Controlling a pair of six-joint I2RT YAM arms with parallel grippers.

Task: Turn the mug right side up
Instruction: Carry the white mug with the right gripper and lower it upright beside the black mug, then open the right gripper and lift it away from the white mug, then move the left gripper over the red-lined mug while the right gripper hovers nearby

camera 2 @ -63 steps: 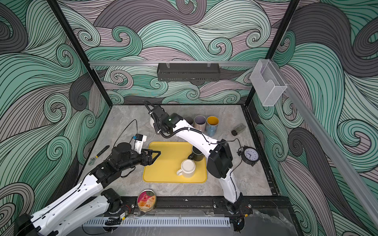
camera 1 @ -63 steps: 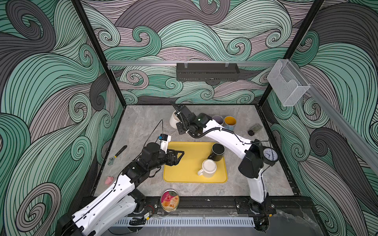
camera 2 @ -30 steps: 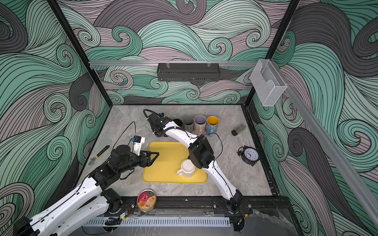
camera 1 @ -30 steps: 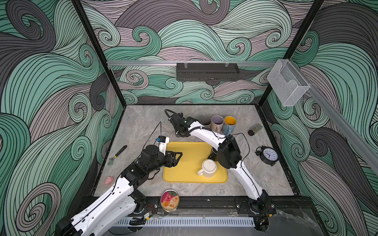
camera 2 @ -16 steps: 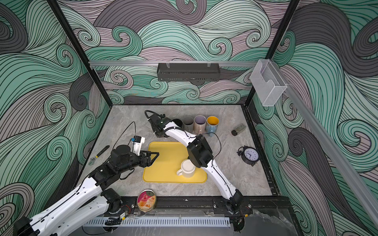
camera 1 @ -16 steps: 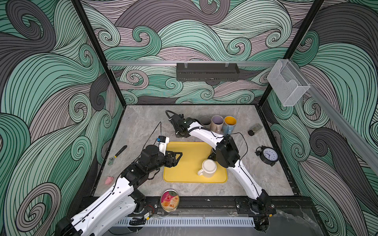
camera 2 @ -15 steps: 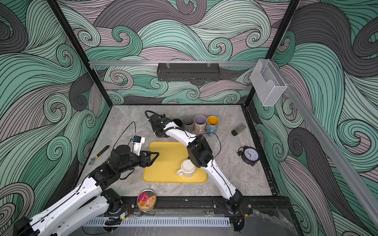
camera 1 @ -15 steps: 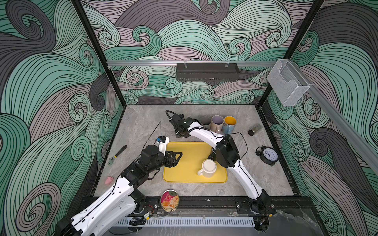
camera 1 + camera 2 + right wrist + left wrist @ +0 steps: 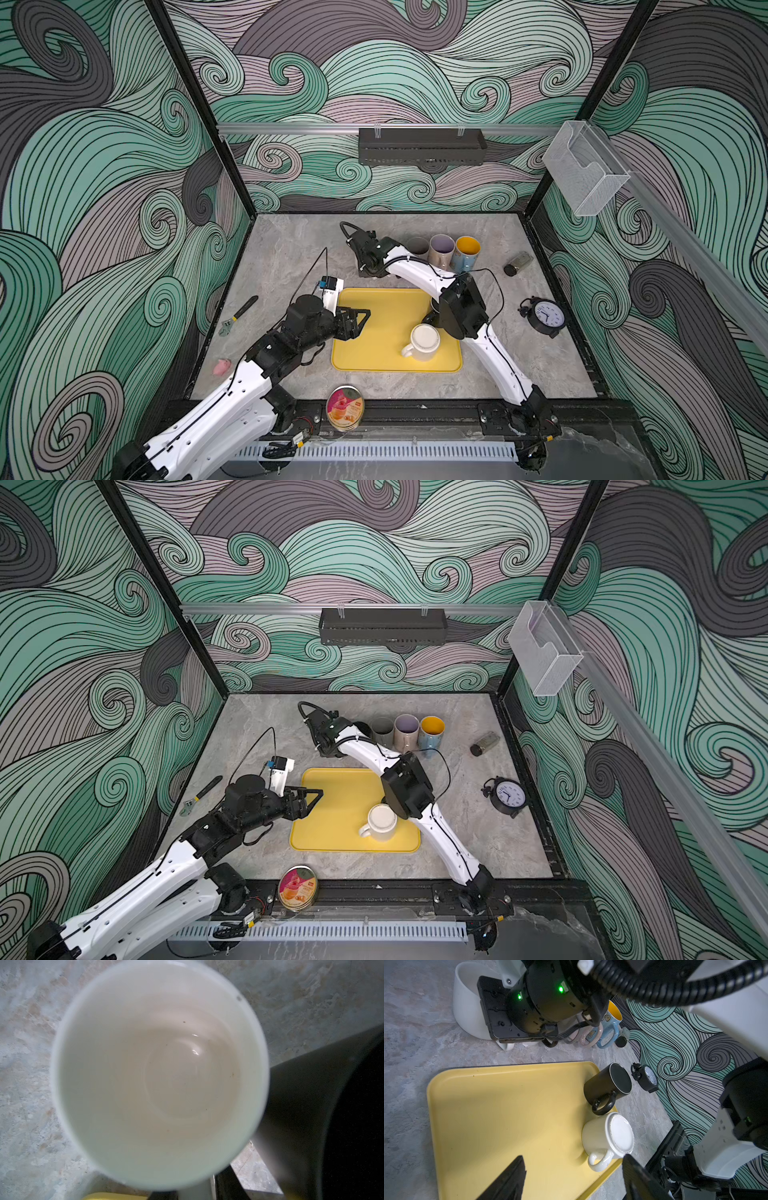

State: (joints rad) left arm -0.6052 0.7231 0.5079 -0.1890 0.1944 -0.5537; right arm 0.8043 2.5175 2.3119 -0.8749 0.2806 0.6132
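Right wrist view: you see white mug [image 9: 160, 1076] mouth-up on bench [image 9: 25, 1064], likely righted; whether right gripper [image 9: 366, 269] grips it you cannot tell; left gripper [image 9: 573, 1159] hovers jaws-apart above yellow tray [image 9: 488, 1105], clear.

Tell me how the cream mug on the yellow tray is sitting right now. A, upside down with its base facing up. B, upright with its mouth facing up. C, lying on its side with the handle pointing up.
A: the cream mug stands mouth down on the yellow tray, showing a flat closed base on top in both top views and in the left wrist view.
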